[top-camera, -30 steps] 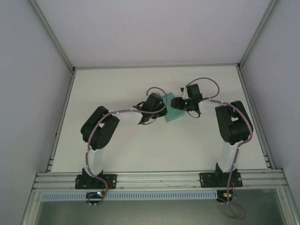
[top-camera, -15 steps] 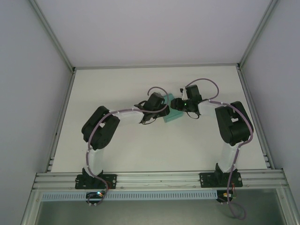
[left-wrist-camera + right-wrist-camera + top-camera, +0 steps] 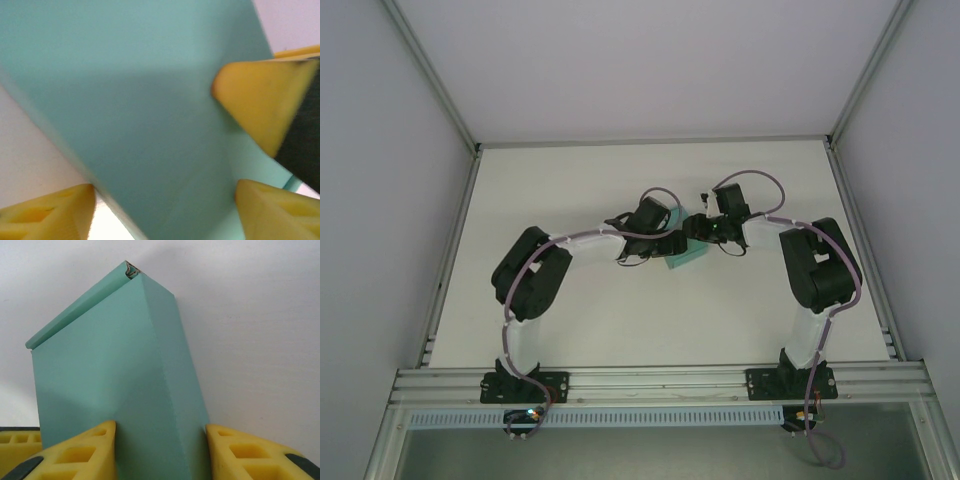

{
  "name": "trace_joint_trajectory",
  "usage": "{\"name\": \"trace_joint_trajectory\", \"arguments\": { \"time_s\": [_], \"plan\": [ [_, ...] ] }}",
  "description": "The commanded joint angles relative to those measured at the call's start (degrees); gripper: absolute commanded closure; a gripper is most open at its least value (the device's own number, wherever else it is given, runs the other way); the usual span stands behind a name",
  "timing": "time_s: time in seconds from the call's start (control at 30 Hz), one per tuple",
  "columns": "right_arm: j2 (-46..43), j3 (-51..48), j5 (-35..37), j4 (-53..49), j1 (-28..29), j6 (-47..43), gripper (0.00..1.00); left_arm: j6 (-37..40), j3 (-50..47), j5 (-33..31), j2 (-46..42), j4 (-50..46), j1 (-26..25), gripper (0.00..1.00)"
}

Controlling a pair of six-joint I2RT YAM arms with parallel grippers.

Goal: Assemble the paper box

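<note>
**Right hand holds the box, left hand stands free across it**

My right gripper (image 3: 157, 426) is clamped on the paper box (image 3: 110, 365), with one yellow pad on the broad teal face and the other at the side face. From there the box runs straight out ahead of my palm, its long axis pointing away over the white table (image 3: 260, 315). It ends in a folded end flap (image 3: 75, 310) whose lip stands a little proud of the top edge, not tucked flush.

My left gripper (image 3: 165, 185) stands wide, jaws astride the box's broad teal face without pinching. A sliver of table shows between one finger and the card's edge. What I take to be one of my right fingers (image 3: 260, 100) lies against that same face.

From above, my two wrists meet at mid-table with the box beneath them, a teal corner poking toward the near edge.

I judge the far flap is the job in hand. It lies at the end farthest from my right hand, which is busy holding. My left hand is free and crosses the long axis, so it is the one to slide along and press.
</note>
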Motion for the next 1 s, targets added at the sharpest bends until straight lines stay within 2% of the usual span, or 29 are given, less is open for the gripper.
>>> {"name": "trace_joint_trajectory", "arguments": {
  "time_s": [0.0,0.17,0.3,0.4,0.5,0.57,0.63,0.83,0.9,0.97],
  "plan": [
    [3.3,-2.5,-10.1,-9.3,7.0,1.2,0.64,2.7,1.1,15.4,2.9,-1.5,-4.6,0.23],
    [3.2,-2.6,-9.7,-9.3,7.0,1.2,0.65,2.8,2.2,14.9,4.1,-4.2,-4.5,0.22],
    [3.3,-3.1,-10.0,-8.4,7.1,1.9,0.65,0.5,2.4,17.0,4.8,-1.4,-4.5,0.25],
    [3.1,-3.8,-10.4,-7.7,7.2,2.5,0.65,-0.8,2.7,14.7,5.6,-1.3,-4.3,0.35],
    [3.3,-4.9,-10.3,-6.9,7.4,3.1,0.66,-3.4,2.9,10.0,6.5,-1.1,-3.7,0.50],
    [3.6,-5.6,-10.8,-6.1,7.6,3.5,0.66,-5.5,2.8,8.7,7.2,0.3,-3.3,0.62],
    [3.8,-6.1,-11.2,-5.4,7.9,4.0,0.66,-7.1,2.8,7.8,7.9,2.0,-3.3,0.70],
    [4.3,-6.7,-11.5,-4.7,8.0,4.5,0.66,-8.0,3.9,2.7,8.6,-0.3,-3.8,0.95],
    [4.3,-7.2,-11.7,-3.9,8.1,4.8,0.66,-8.5,3.0,1.5,8.1,0.1,-3.8,1.00],
    [4.2,-7.4,-11.8,-3.7,8.2,4.9,0.66,-8.7,2.3,0.4,7.8,0.2,-3.9,1.00]
  ]
}}
